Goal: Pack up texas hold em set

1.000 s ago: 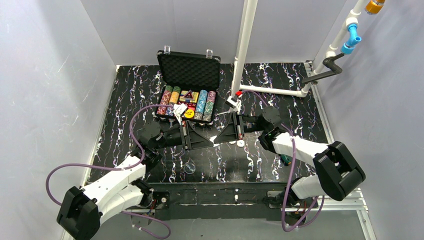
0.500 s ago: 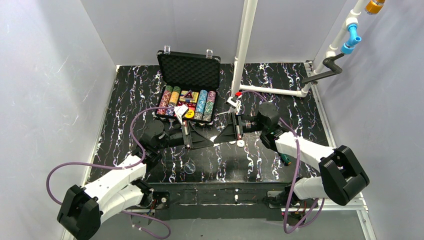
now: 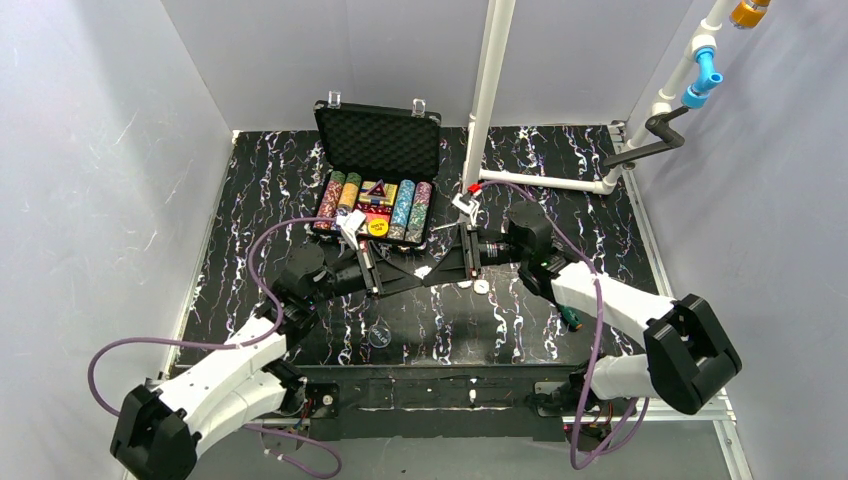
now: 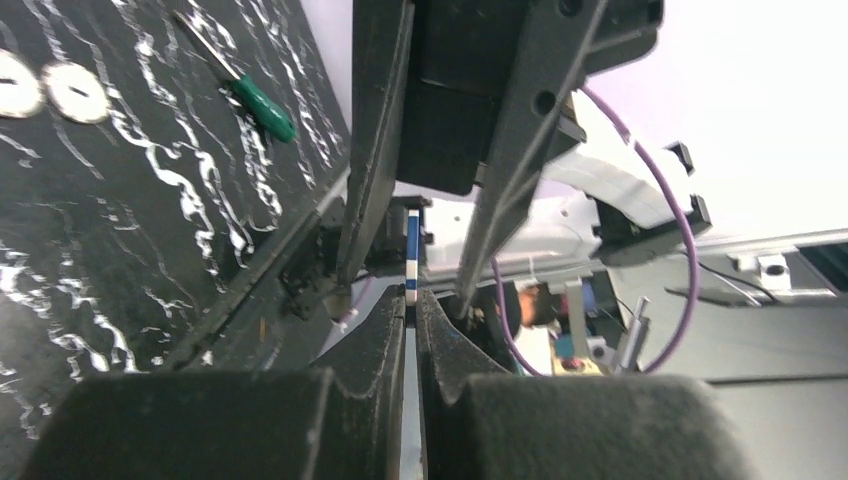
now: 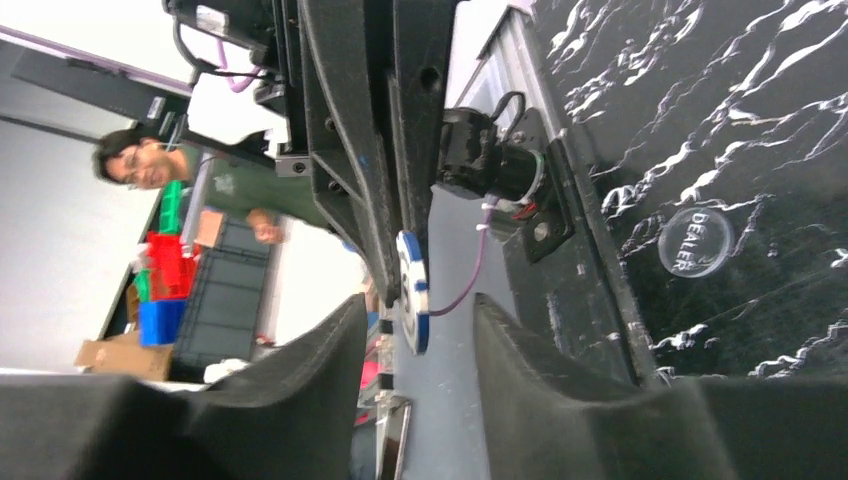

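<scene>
a: what is the left claw (image 4: 412,308) doing?
b: it's clamped flat on a blue-and-white chip (image 5: 411,290), held in the air where the two arms meet over the middle of the table (image 3: 560,190).
a: and the right claw (image 3: 440,268)?
b: its fingers are apart, one on each side of the chip's free half, not touching. the chip's faces look toward those fingers, so i'd judge a straight close would take it.
a: where is the rest?
b: the case (image 3: 380,145) lies open, far and a little left of the claws, chip rows (image 3: 340,200) inside. the dealer disc (image 3: 379,335) lies nearer, on the table.
</scene>
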Action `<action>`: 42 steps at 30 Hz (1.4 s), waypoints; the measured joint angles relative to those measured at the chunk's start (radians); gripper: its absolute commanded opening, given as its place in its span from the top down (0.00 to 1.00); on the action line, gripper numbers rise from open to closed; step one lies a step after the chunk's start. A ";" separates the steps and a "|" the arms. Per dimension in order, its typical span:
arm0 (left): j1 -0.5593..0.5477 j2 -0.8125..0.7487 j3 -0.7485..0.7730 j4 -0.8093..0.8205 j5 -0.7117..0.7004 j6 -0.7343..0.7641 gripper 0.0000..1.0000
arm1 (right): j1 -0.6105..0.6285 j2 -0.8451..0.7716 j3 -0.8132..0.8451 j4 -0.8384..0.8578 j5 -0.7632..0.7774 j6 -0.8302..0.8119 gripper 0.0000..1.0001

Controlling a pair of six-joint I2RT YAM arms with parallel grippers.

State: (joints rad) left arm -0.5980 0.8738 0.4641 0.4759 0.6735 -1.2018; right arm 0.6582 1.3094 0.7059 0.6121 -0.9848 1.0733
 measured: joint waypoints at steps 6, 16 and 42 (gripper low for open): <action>0.003 -0.117 0.031 -0.245 -0.168 0.084 1.00 | -0.012 -0.114 0.018 -0.311 0.185 -0.134 0.19; 0.168 0.021 0.405 -0.848 -0.485 0.219 1.00 | -0.252 -0.191 0.016 -0.717 0.361 -0.266 0.17; 0.565 0.662 0.646 -0.999 -0.550 0.079 1.00 | -0.266 -0.241 -0.062 -0.851 0.369 -0.344 0.18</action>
State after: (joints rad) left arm -0.0326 1.5360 1.1099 -0.5228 0.1230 -1.1225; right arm 0.3920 1.0679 0.6437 -0.2390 -0.6163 0.7288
